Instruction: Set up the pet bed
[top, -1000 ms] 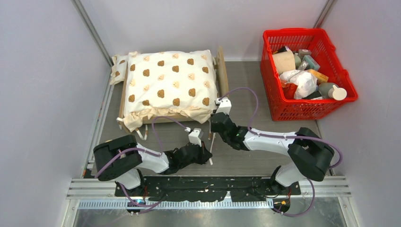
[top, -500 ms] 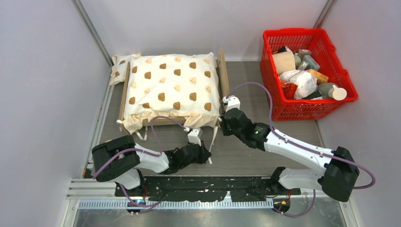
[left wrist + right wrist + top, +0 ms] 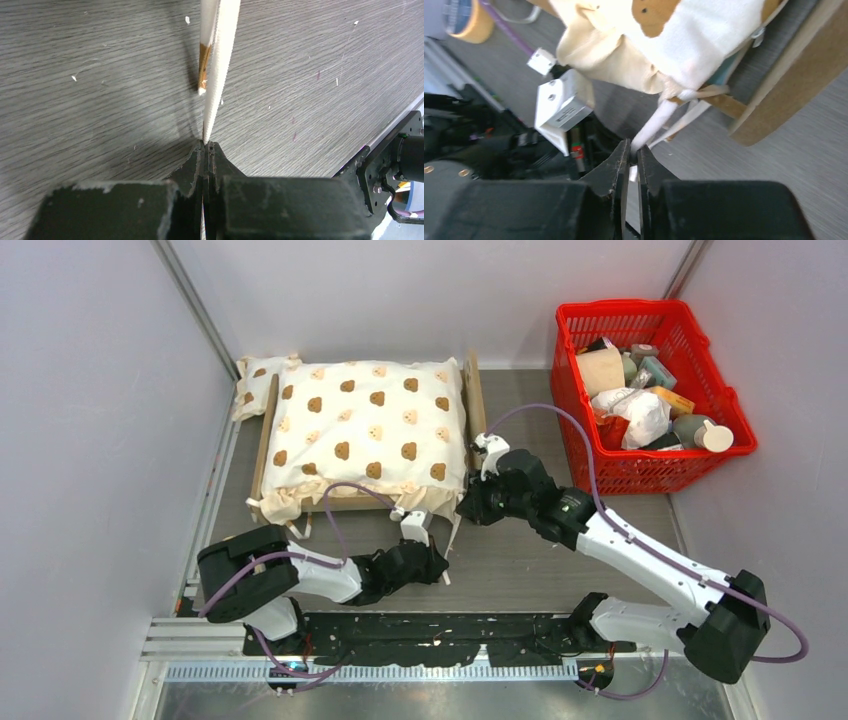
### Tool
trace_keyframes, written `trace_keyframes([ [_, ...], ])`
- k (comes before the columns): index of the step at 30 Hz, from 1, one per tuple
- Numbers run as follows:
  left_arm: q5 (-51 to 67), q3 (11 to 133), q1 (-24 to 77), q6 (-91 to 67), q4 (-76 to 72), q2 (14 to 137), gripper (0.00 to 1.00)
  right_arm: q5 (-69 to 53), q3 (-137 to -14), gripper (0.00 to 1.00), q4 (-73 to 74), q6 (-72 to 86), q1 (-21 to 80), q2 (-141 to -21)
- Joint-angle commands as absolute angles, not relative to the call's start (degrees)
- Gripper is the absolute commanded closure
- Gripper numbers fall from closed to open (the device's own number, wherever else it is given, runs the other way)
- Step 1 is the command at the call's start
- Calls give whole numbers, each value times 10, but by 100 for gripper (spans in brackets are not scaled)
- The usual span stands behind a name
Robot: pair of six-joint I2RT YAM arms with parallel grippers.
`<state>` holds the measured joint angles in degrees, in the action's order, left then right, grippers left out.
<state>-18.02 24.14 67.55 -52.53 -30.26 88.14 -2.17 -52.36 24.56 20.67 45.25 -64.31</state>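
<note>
Left gripper (image 3: 206, 145): I saw it clamped on a white fabric tie (image 3: 220, 60).
Right gripper (image 3: 633, 147): pinched a second white tie (image 3: 655, 122), mid-frame, below the light-wood pet bed (image 3: 784, 85).

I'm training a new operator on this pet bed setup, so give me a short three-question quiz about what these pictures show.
1. True or false: the red basket stands empty.
2. What does the left gripper pinch? A) a white tie strap B) a pillow C) a bottle
3. Name what lies on top of the pet bed frame.

Key: 1 false. 2 A. 3 the bear-print cushion.
</note>
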Motion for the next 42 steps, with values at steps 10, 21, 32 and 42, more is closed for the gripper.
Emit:
trace_keyframes([
  [10,-193,253,679,-516,-276,903,100,-327,-344,76,50,307,370,-565],
  [21,-190,257,679,-512,-274,901,100,-213,-285,53,42,273,370,-523],
  [32,-181,242,679,-527,-285,896,100,-28,-171,44,-213,281,399,-549],
  [42,-217,270,678,-561,-145,849,100,197,-120,51,-238,384,523,-577],
])
